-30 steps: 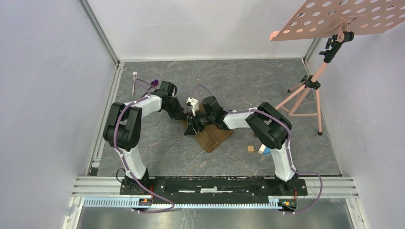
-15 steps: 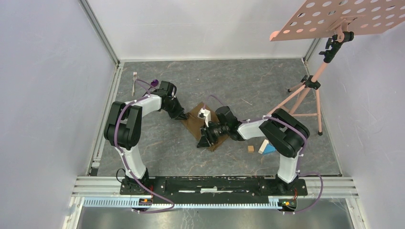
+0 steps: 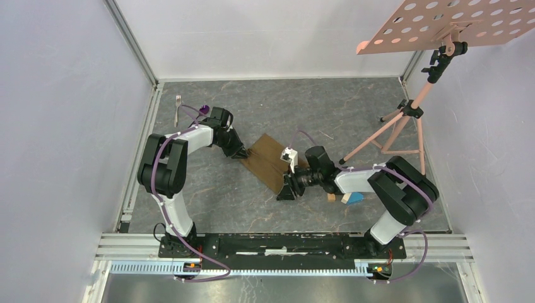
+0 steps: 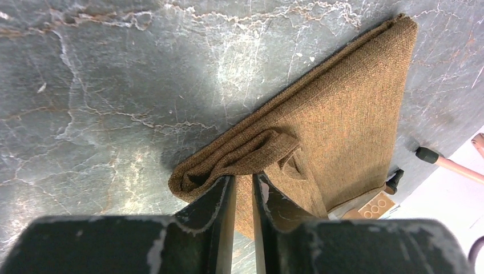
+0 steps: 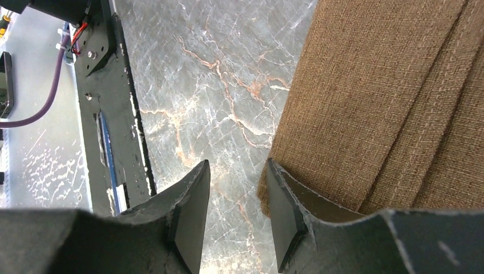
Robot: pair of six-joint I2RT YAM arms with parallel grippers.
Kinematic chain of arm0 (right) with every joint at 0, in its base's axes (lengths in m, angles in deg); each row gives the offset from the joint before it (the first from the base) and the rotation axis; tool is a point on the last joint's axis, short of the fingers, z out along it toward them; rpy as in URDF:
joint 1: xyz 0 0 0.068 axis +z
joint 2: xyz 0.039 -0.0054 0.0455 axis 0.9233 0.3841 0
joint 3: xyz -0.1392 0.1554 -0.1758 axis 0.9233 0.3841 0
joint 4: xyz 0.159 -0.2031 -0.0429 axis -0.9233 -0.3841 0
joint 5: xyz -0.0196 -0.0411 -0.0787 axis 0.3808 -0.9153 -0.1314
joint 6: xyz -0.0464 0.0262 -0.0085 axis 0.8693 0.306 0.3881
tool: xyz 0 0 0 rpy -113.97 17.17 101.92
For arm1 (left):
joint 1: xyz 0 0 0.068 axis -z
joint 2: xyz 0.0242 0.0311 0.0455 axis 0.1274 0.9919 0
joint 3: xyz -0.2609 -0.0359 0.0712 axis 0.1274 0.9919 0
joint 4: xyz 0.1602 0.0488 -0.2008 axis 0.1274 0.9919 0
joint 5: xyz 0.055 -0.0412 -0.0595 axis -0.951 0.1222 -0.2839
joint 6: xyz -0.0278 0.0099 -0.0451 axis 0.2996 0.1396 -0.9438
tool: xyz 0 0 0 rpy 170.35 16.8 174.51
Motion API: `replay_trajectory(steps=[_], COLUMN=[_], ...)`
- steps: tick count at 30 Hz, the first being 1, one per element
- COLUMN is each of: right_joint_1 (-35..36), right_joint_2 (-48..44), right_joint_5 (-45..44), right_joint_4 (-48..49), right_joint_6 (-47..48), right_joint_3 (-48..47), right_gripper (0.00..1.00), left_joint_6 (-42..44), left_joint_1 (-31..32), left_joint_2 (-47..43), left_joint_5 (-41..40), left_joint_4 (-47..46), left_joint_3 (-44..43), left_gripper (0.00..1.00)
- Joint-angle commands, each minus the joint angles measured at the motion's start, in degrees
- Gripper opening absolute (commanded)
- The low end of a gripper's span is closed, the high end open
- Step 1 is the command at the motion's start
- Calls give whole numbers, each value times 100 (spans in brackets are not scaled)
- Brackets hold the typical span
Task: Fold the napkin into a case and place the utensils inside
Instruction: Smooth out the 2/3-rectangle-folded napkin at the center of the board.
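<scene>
Napkin [image 3: 272,163] lay long axis diagonal between my grippers: left gripper [image 4: 243,178] pinched far corner; right gripper [image 5: 237,165] half-open (nothing between jaws), just beside near end.

Left pincer [image 4: 242,181] pinched nearly closed, right pincer [image 5: 236,171] jaws apart, left pointing mostly downward, right tilted towards level.
</scene>
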Motion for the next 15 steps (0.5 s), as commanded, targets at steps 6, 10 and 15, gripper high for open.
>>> replay_trajectory(steps=[6,10,15], right_joint_1=[-127,-157,-171], right_joint_2=[-45,194,264], right_joint_5=[-221,-286,-424], right_joint_4=[-206,-114,-138], right_joint_6=[-362,-409,-332], right_joint_3=[-433,-547,-418], right_gripper=[36,31,29], left_joint_6=[169,31,-106], left_joint_1=[74,71,72], left_joint_2=[-256,2,202], left_joint_5=[527,616,501], left_joint_4=[-334,-533,-696], left_joint_3=[38,-79,-155], left_gripper=[27,24,22])
